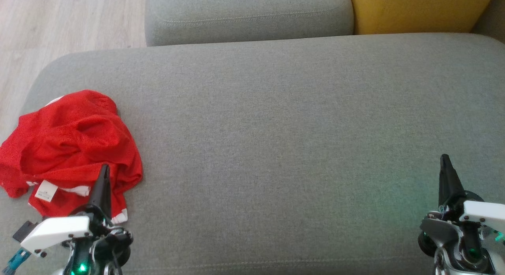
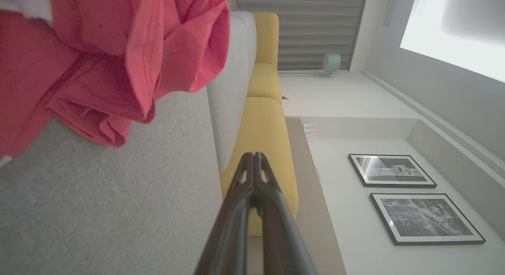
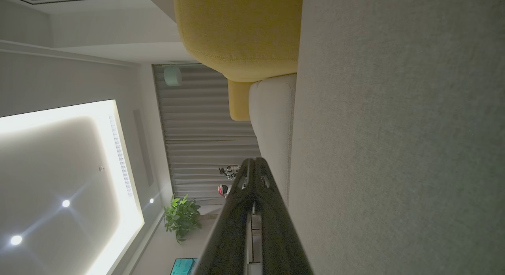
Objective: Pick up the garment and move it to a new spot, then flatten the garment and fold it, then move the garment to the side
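At the lower left of the head view you have the red garment [image 1: 71, 141], lying crumpled in a loose heap on the grey sofa seat [image 1: 276, 129], close to that seat's left edge. White trim shows along its lower folds and a white label [image 1: 46, 190] is turned up near its bottom edge. The left gripper [image 1: 104, 168] rises from the bottom of the frame across the garment's lower right part, and its two dark fingers meet in a single point. From this angle you cannot tell whether it touches the cloth.

In the left wrist view the left gripper [image 2: 253, 154] has its fingers pressed together with nothing between them. The garment [image 2: 98, 50] fills the upper left of that frame, apart from the fingertips, with bare grey seat below it. Beyond the tips you see a yellow cushion [image 2: 262, 148], and two framed pictures [image 2: 391, 171] sit at the lower right.

At the lower right of the head view the right gripper [image 1: 445, 158] stands over bare seat, well apart from the garment, its fingers also closed to a point. The right wrist view confirms it: the right gripper [image 3: 254, 159] has its tips together and holds nothing, with the grey seat down the right side of the frame and a potted plant [image 3: 181, 217] at the lower left.

Along the top of the head view lie a grey back cushion [image 1: 248, 14], the yellow cushion [image 1: 418, 10] at the upper right, and wooden floor [image 1: 59, 22] at the upper left
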